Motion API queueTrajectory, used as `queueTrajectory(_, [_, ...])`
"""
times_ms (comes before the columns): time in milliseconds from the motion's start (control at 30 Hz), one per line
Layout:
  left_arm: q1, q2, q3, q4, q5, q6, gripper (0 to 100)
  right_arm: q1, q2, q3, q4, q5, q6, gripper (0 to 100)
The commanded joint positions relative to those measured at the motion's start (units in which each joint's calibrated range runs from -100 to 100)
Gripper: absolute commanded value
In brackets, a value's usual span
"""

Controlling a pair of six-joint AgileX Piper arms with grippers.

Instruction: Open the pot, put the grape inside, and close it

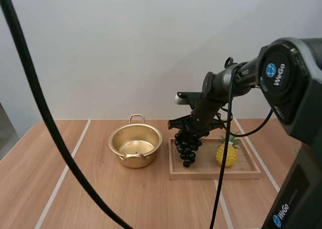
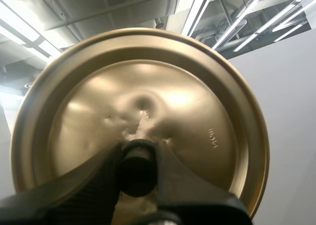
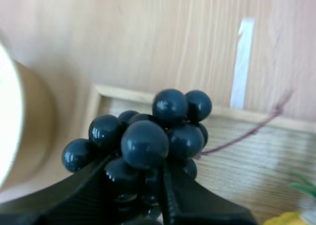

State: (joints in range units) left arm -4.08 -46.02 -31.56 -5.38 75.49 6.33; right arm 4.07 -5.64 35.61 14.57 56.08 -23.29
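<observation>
A gold pot (image 1: 135, 146) stands open on the table, lidless and with nothing inside. My right gripper (image 1: 188, 129) is shut on the top of a dark grape bunch (image 1: 187, 146), which hangs just above the left end of the wooden tray (image 1: 201, 172). In the right wrist view the grape bunch (image 3: 148, 138) is pinched between my fingers (image 3: 173, 195), with the tray (image 3: 247, 151) below and the pot's wall (image 3: 29, 126) beside it. My left gripper (image 2: 137, 168) is shut on the black knob of the gold lid (image 2: 187, 111), held up in the air.
A small yellow pineapple (image 1: 226, 152) stands on the right half of the tray. The pot sits left of the tray, close to it. White lines run across the wooden table (image 1: 100, 199).
</observation>
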Motion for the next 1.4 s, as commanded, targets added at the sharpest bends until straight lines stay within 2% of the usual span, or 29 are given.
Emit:
queueTrajectory(0, [-0.13,0.3,-0.3,0.0,-0.6,0.5,0,0.0,-5.0,0.1,0.7,1.9,-0.5,0])
queueTrajectory(500, [-0.13,0.2,-0.7,0.0,-4.6,1.3,0,0.0,-23.1,-0.5,1.1,9.2,-0.7,0])
queueTrajectory(700, [-0.13,0.1,-0.7,0.0,-4.3,1.3,0,0.0,-27.3,-4.5,2.1,11.0,-4.8,0])
queueTrajectory(967, [-0.13,-0.2,-0.7,0.0,-4.8,1.3,0,0.0,-28.5,-11.1,11.0,14.7,-13.6,0])
queueTrajectory(1233, [-0.13,-0.8,-0.7,0.0,-7.7,1.3,0,0.1,-28.5,-12.6,20.5,13.7,-22.4,0])
queueTrajectory(1367, [-0.13,-1.1,-0.7,0.0,-8.3,1.3,0,1.7,-27.2,-12.6,21.2,12.0,-23.9,0])
